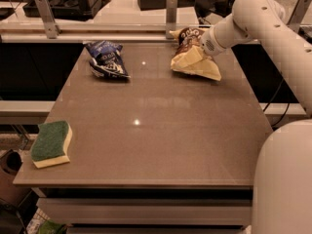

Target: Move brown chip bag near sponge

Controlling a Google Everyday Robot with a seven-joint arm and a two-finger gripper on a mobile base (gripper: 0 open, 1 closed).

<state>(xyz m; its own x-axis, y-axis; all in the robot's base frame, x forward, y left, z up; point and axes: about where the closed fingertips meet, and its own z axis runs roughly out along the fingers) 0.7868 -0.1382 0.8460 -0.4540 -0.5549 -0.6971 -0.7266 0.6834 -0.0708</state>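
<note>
gripper (200,48) mostly hidden where it meets the brown chip bag (194,63), far side of table (156,145); arm (265,21) cut off at picture's edge.

**Layout of the table (161,145), with places given from the gripper (199,50).** The gripper sits over the table's far right corner, at the upper part of the brown chip bag (195,66). This bag lies on the table under the gripper and just in front of it. The smaller chip bag (107,60) lies to the gripper's left at much the same depth, well apart from the brown chip bag. The sponge (51,143) lies far to the gripper's left and well in front of it, at the table's near left corner. A rail (97,28) runs behind the gripper along the far edge. The arm (263,18) reaches in from the gripper's right.
</note>
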